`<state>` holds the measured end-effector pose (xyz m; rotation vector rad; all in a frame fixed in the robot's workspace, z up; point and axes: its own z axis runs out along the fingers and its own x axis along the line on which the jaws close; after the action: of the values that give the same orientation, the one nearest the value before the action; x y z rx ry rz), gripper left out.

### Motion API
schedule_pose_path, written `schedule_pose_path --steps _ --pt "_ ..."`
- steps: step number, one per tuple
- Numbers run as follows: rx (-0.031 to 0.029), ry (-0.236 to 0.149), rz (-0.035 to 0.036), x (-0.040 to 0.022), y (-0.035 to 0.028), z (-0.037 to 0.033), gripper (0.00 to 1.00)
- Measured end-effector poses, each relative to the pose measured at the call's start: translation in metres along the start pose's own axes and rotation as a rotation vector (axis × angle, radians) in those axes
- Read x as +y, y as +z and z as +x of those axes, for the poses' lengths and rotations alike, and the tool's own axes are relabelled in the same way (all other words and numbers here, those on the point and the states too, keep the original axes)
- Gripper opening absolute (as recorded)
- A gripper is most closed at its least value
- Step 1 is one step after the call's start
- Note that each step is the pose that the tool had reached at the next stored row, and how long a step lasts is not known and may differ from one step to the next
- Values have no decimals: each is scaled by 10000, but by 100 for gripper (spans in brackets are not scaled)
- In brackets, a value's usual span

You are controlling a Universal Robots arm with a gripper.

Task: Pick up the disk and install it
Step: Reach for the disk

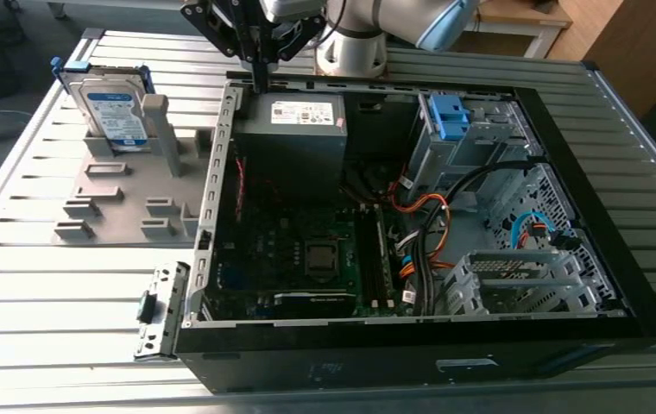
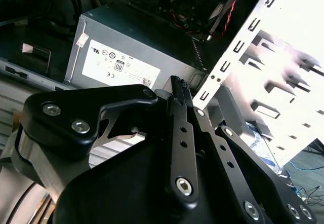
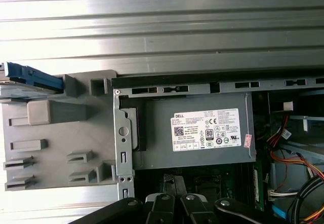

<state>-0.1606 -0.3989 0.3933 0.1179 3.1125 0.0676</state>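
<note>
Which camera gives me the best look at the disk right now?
The exterior view: the disk stands upright in the grey holder beside the computer case, label facing the camera. The first wrist view catches one blue edge of its caddy. The second wrist view looks past the gripper at the power supply.

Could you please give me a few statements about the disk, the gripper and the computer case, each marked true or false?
1. The disk stands upright in the grey holder, outside the computer case. True.
2. The gripper is holding the disk. False: it is shut on nothing and hangs over the case's edge, near the power supply.
3. The computer case lies open, with its inside showing. True.
4. The power supply lies on the grey holder. False: it sits inside the case, in the corner nearest the holder.
</note>
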Motion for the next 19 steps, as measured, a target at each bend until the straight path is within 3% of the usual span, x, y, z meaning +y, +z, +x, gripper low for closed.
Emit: schedule_pose_path --steps 19 --pt "-1 0 -1 -11 -4 143 11"
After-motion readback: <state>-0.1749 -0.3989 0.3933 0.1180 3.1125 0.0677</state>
